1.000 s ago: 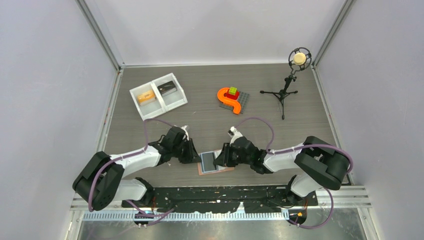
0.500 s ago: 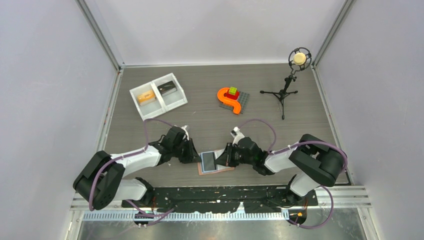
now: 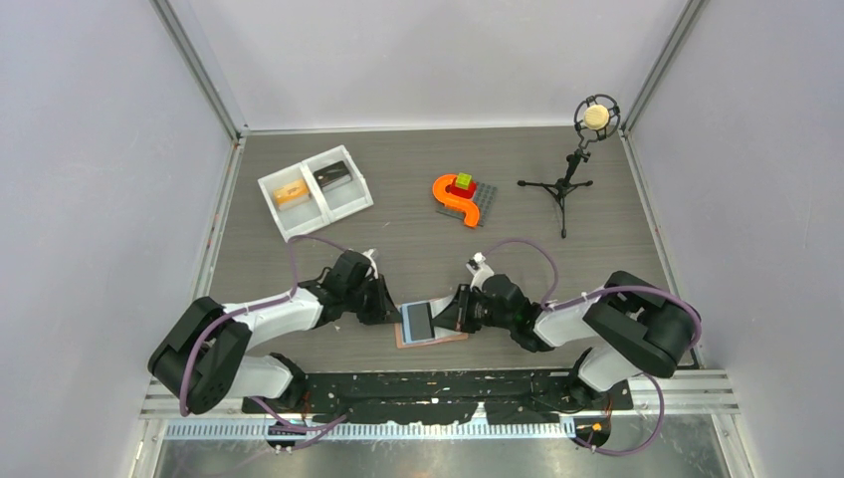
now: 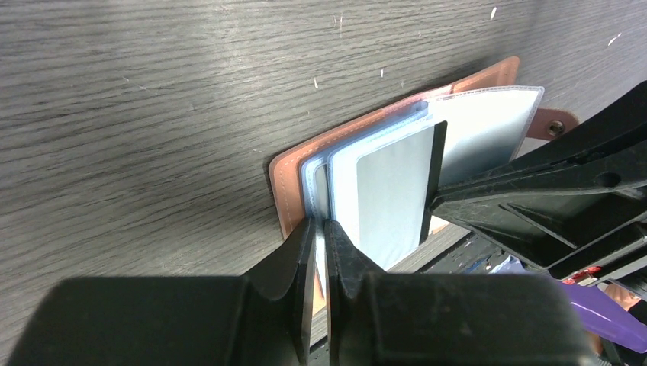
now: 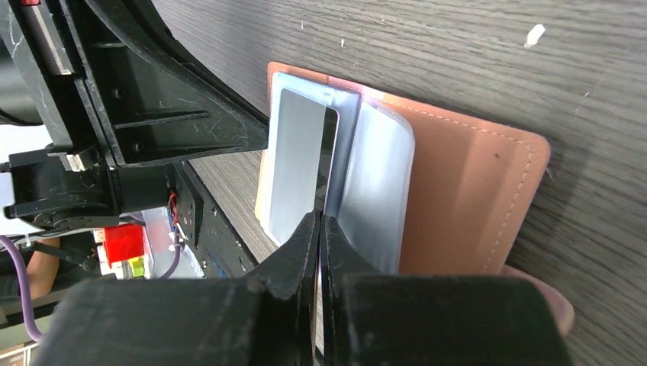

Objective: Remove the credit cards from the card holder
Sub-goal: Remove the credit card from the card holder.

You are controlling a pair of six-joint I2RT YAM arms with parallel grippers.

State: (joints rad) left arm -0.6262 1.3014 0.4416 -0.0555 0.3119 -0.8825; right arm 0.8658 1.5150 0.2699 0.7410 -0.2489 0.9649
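The card holder (image 3: 430, 341) lies spread at the table's near edge, salmon-brown outside (image 5: 458, 198) with pale blue clear pockets (image 4: 488, 130). My left gripper (image 3: 395, 312) comes in from the left and is shut on the holder's pocket leaves at their left edge (image 4: 321, 229). From the right, my right gripper (image 3: 455, 312) is shut on a thin credit card (image 5: 294, 164) with a grey face and a dark edge. The card (image 4: 393, 191) stands tilted up between the two grippers, partly out of its pocket. Any other credit cards are hidden.
A white two-compartment tray (image 3: 316, 191) sits at the back left with an item in each half. An orange S-shaped toy on a grey plate (image 3: 460, 197) is at the back centre. A microphone on a tripod (image 3: 569, 174) stands back right. The black base rail (image 3: 438, 383) borders the holder.
My right gripper has shut on the card and moved only slightly up and to the right. The left gripper has stayed clamped in place.
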